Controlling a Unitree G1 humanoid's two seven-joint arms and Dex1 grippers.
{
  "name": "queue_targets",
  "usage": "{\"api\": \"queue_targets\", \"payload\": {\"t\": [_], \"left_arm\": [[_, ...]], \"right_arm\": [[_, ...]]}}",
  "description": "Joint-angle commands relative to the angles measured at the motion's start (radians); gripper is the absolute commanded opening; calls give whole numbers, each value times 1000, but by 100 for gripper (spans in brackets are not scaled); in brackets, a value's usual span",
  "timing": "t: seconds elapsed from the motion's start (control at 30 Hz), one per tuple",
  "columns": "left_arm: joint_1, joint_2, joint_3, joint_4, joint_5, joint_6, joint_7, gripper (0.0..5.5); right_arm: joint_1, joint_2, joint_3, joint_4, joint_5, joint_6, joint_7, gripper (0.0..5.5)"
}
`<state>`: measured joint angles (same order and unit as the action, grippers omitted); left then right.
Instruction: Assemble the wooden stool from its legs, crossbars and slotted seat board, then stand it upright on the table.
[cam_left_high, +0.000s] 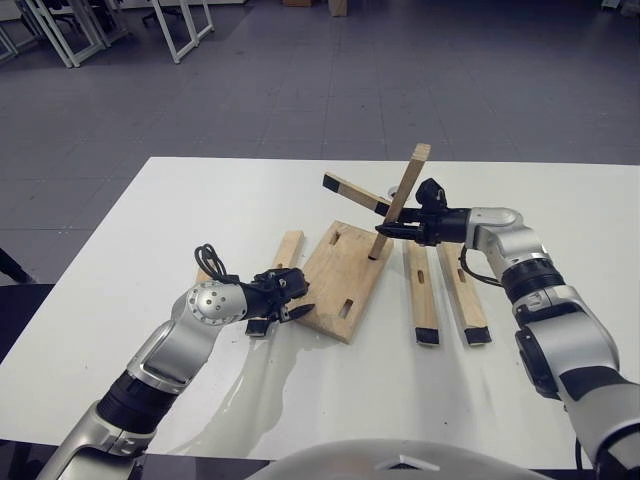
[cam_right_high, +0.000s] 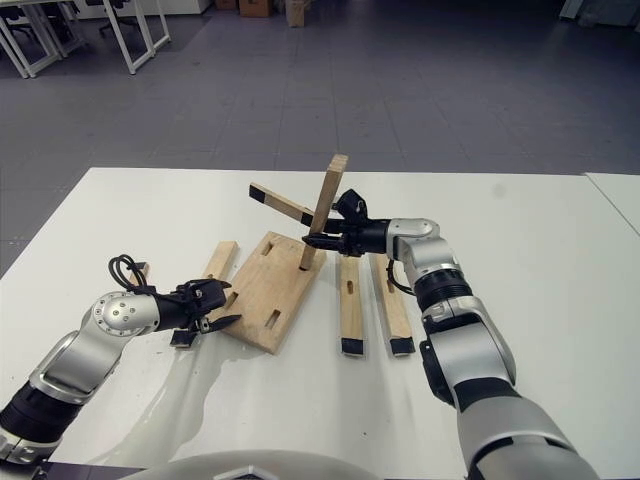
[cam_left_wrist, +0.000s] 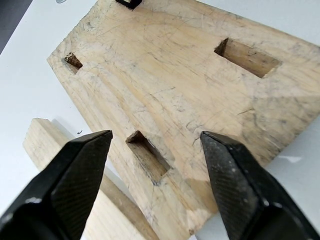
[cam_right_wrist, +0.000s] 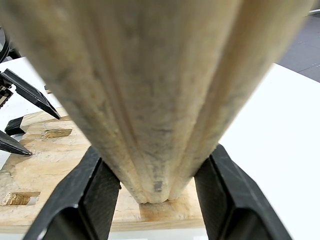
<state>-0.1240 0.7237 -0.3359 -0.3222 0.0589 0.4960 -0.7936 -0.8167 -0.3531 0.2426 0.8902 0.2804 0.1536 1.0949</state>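
1 pale, scratched wood seat board (cam_left_high: 340, 278) w/ rectangular slots lies mid-table. 1 grooved leg (cam_left_high: 404, 190) stands tilted, end on the board's 2 o'clock corner. Right gripper (cam_left_high: 388, 230) is clamped on it. 1 black-tipped crossbar (cam_left_high: 352, 192) juts toward 10 o'clock. 2 flat legs (cam_left_high: 422, 295) (cam_left_high: 465, 297) lie at 3 o'clock, 1 side leg (cam_left_high: 289, 246) at 9. Left gripper (cam_left_high: 302, 299), jaws apart, sits at the board's 8 o'clock edge.

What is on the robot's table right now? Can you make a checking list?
Surface: white table.
Job's things: seat board lies on the table; held leg, tilted, lower end on the board, crossbar attached; two legs flat beside the board; wooden piece flat on its left.
Clutter: nothing seen.
Grippers: right gripper shut on the held leg; left gripper open at the board's near edge.
Cables: black cable loops at the left wrist.
Surroundings: grey floor, white desk frames.
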Motion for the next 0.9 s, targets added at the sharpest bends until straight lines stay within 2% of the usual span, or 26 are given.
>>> {"api": "queue_targets", "payload": {"t": [0.03,0.37,0.57,0.7,0.8,0.9], "left_arm": [[11,-19,-38,21,3,11,-19,329],[12,-32,-24,23,6,-1,-12,329],[22,-33,-24,22,5,-4,-14,329],[21,-35,-24,24,5,-1,-13,329],[14,-37,-26,34,6,-3,-15,329],[25,-33,-20,29,5,-2,-13,329]], "right_arm": [[188,-4,108,105,-182,106,-112,202],[151,-15,2,-134,-62,159,-108,202],[143,-20,-57,-261,-31,214,-87,317],[166,-74,-64,-330,-70,248,-95,389],[202,-176,-122,-463,-56,319,-103,389],[160,-266,-254,-542,-10,394,-156,389]]}}
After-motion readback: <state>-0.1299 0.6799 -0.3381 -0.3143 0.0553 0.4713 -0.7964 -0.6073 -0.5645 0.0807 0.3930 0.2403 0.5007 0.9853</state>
